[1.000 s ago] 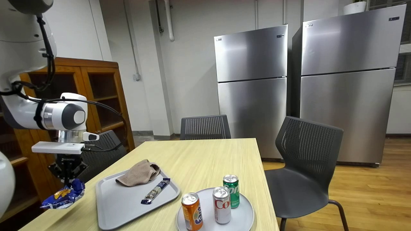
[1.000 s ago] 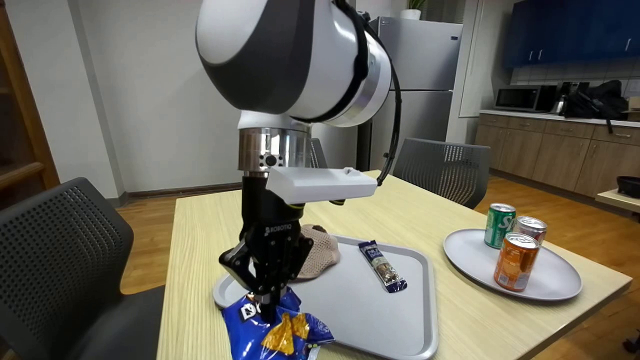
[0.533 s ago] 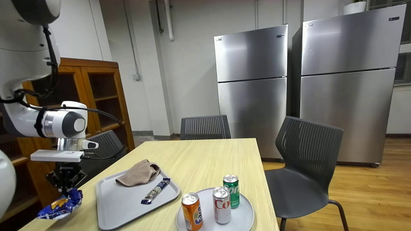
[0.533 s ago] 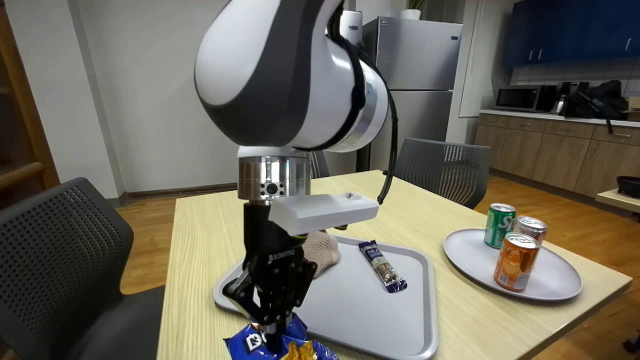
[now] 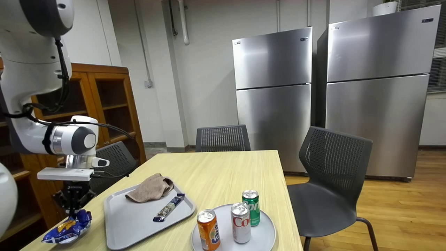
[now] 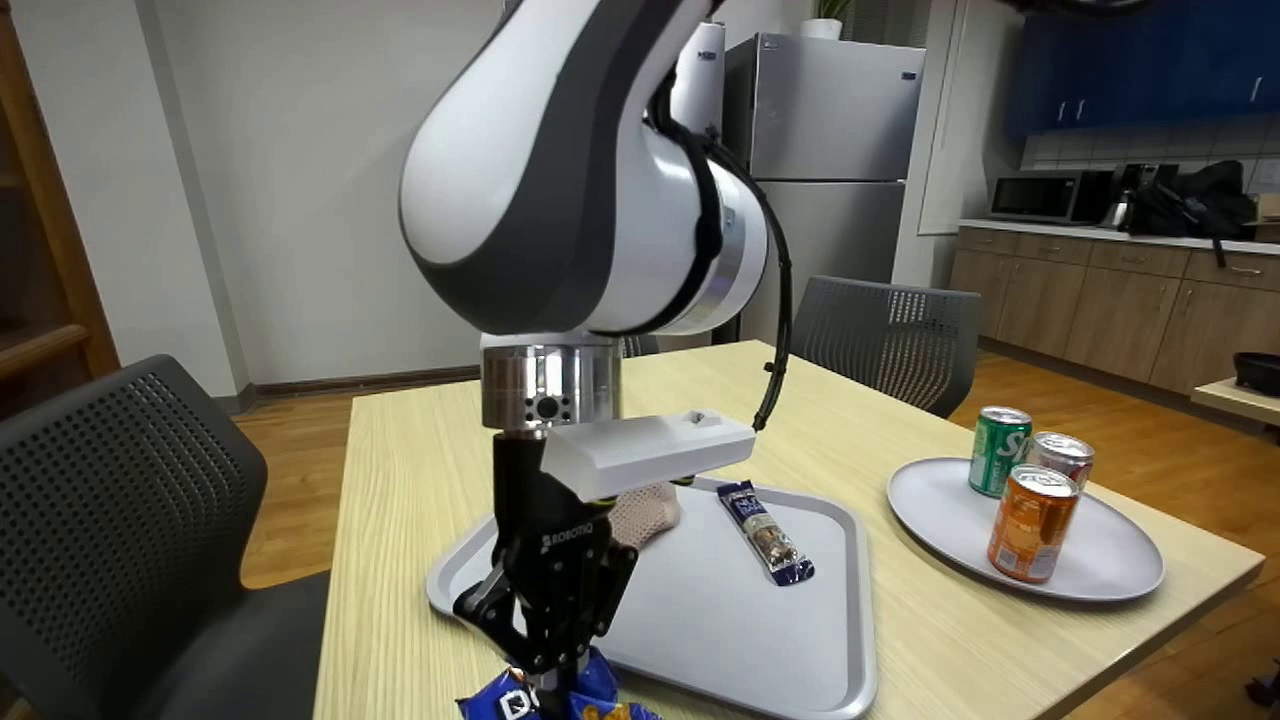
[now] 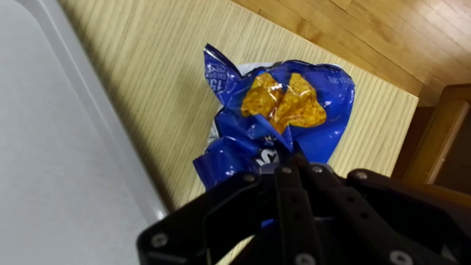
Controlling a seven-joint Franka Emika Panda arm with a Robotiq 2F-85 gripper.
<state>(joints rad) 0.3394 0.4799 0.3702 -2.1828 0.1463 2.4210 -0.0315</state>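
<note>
Well, the gripper (image 7: 294, 157) has its jaws clamped together on the blue chip bag (image 7: 276, 114), though its dark fingers cover the very fold they pinch. The bag is by a corner of the table (image 5: 223, 174), just beside the gray tray (image 5: 129, 223) and outside its rim; I can't tell whether its underside touches the tabletop. In an exterior view the bag's lower part runs out of sight, and creases swallow most of its lettering. The tray is cut off too in the wrist view. On it lie a brown cloth (image 6: 645, 515), partly hidden behind the gripper in an exterior view, and a nut bar (image 6: 765, 533) whose smaller print blurs. Well apart from these, a plate (image 5: 263, 233), cropped at the bottom in an exterior view, holds a green can (image 6: 998, 452), an orange can (image 6: 1033, 525) and a silver can (image 6: 1065, 455), which the orange one largely blocks in an exterior view.
</note>
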